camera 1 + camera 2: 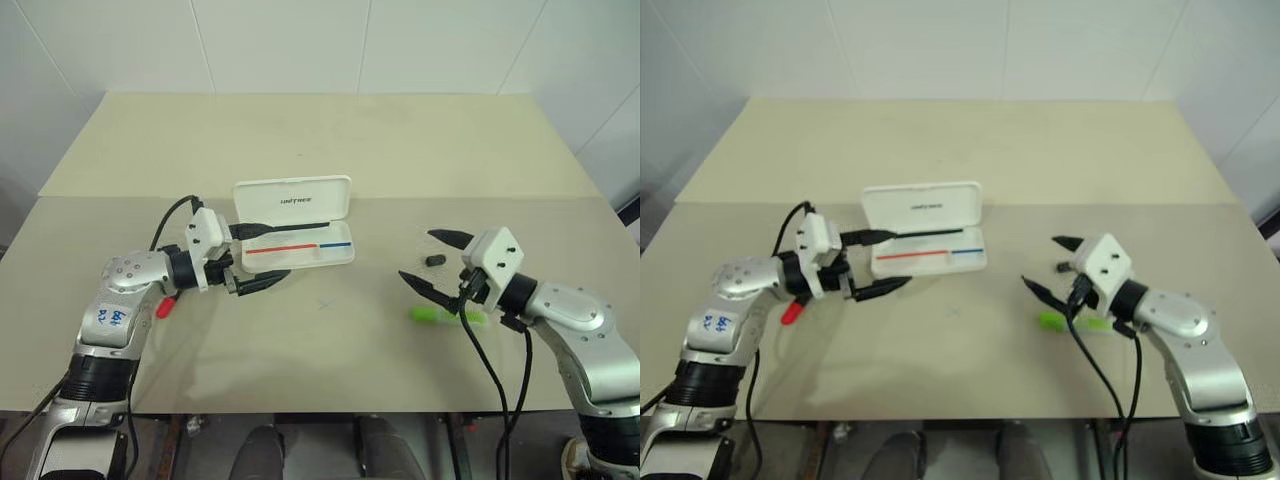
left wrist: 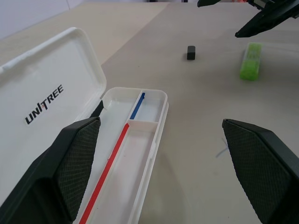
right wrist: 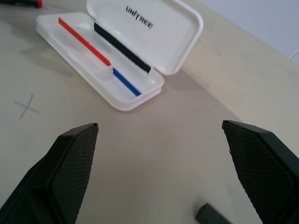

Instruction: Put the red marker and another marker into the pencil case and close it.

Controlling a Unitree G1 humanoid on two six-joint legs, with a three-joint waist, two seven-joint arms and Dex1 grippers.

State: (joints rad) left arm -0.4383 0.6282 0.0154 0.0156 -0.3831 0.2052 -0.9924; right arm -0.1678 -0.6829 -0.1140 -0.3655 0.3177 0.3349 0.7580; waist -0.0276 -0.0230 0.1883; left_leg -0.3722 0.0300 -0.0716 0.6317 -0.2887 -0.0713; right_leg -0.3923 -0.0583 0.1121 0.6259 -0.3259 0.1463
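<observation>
The white pencil case (image 1: 300, 252) lies open at mid-table, its lid (image 1: 292, 198) raised at the back and its tray empty. My left gripper (image 1: 278, 250) is open and empty at the case's left end, one finger by the hinge, the other in front of the tray. The red marker (image 1: 165, 305) lies under my left forearm, only its red cap end showing. A lime-green marker (image 1: 446, 315) lies on the table to the right. My right gripper (image 1: 417, 254) is open and empty, hovering just above and behind the green marker and facing the case.
A small black stub (image 1: 434, 260) lies between the right gripper's fingers in the head view. A faint pencil cross (image 1: 325, 303) marks the beige table (image 1: 330, 150) in front of the case. A seam runs across the table behind the case; white walls stand beyond.
</observation>
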